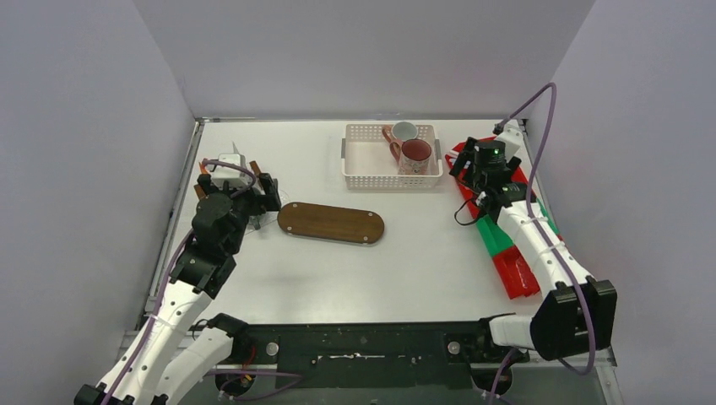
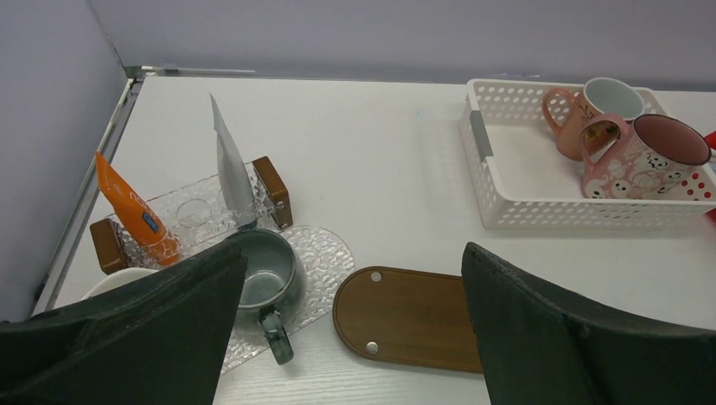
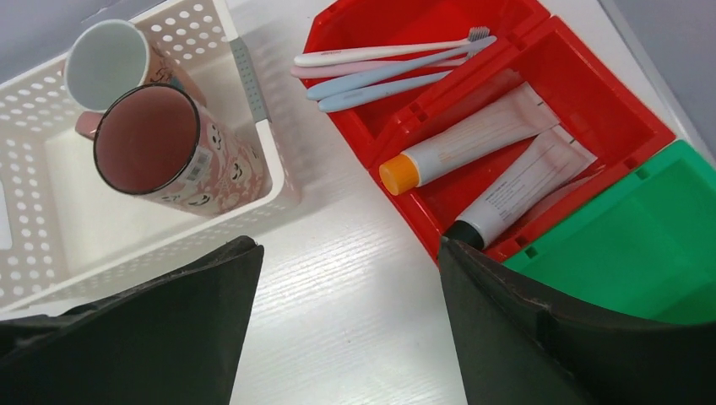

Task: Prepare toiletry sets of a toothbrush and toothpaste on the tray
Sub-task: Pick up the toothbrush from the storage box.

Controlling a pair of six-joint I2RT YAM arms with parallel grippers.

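Right pincer (image 3: pixel 346 333) gapes between basket (image 3: pixel 251 78) and red bin (image 3: pixel 631 108).

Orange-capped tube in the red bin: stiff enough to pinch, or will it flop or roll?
The orange-capped tube looks soft-walled with a flat crimped tail, so it probably squashes if pinched mid-body; the cap end should be firmer. It lies flat beside the black-capped tube in the red bin, so rolling seems unlikely.

Left gripper (image 2: pixel 355 253): jaws spread, empty, by the tabletop's (image 1: pixel 422 261) left edge.
Right gripper (image 3: pixel 348 246): jaws spread, empty, near far-right corner.
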